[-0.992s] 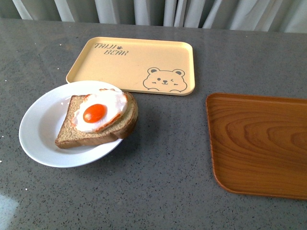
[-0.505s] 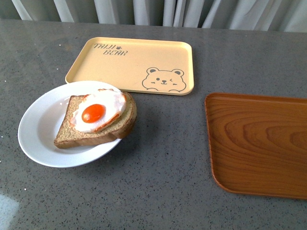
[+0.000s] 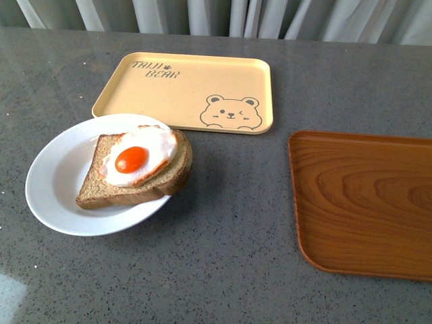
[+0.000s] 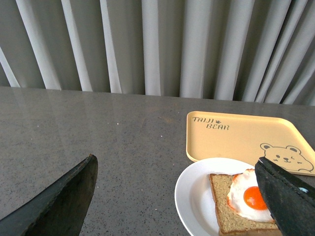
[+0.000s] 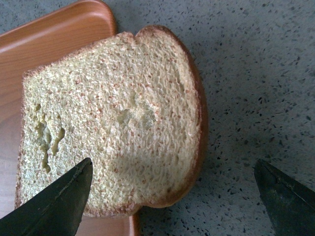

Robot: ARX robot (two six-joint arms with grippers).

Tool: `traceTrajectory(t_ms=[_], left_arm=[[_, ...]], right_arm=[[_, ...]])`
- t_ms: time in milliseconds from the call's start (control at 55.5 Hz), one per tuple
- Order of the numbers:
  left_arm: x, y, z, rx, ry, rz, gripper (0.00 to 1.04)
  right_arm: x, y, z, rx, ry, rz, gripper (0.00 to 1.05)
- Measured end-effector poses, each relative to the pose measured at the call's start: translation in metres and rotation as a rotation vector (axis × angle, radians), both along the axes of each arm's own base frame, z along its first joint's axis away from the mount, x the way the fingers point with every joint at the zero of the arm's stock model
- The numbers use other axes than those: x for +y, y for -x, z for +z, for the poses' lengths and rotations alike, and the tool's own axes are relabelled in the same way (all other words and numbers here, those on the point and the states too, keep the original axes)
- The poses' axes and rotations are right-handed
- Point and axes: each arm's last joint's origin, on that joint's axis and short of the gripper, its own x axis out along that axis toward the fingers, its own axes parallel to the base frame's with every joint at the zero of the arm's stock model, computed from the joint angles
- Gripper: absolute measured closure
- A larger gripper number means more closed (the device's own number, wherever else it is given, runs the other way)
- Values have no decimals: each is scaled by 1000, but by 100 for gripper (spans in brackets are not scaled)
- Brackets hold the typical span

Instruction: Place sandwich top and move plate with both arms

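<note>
No shift; sandwich top [image 5: 113,123] under tool [image 5: 173,163]

The left fingers [image 4: 61,204] and right fingers [image 5: 54,206] stand wide apart.

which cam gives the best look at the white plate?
Front view: the whole plate shows, with the egg-topped bread slice on it. Left wrist view catches only part, cut by the frame edge and a left finger. Right wrist view shows none.
</note>
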Motion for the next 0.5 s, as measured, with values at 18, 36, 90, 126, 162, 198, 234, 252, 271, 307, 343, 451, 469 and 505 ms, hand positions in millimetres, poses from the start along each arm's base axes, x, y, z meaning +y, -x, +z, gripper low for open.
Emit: traceTrajectory(t_ms=[18, 36, 90, 126, 162, 198, 234, 252, 271, 307, 343, 451, 469, 505], left_arm=[[0, 0, 0, 0, 0, 0, 9], [0, 0, 0, 0, 0, 0, 9], [0, 0, 0, 0, 0, 0, 9], [0, 0, 0, 0, 0, 0, 9], [0, 0, 0, 0, 0, 0, 9], [0, 0, 0, 0, 0, 0, 9], [0, 0, 0, 0, 0, 0, 9], [0, 0, 0, 0, 0, 0, 9], [0, 0, 0, 0, 0, 0, 9], [0, 0, 0, 0, 0, 0, 9], [0, 0, 0, 0, 0, 0, 9], [0, 0, 0, 0, 0, 0, 9], [0, 0, 0, 0, 0, 0, 9], [0, 0, 0, 0, 0, 0, 9]], right_arm=[[1, -1, -1, 0, -1, 1, 9], [1, -1, -2, 1, -3, 1, 9], [2, -2, -3, 0, -8, 0, 9], [2, -3, -4, 0, -11, -1, 9], [2, -3, -4, -1, -13, -4, 9], [2, -3, -4, 0, -17, -7, 9], [2, -3, -5, 0, -19, -8, 9], [2, -3, -5, 0, -22, -10, 9], [1, -3, -6, 1, -26, -13, 11], [1, -4, -6, 1, -33, -16, 17], [1, -4, -7, 1, -37, -17, 22], [1, -4, -6, -4, -50, -14, 41], [1, -4, -6, -4, -51, -14, 43], [1, -4, -6, -4, -54, -17, 48]])
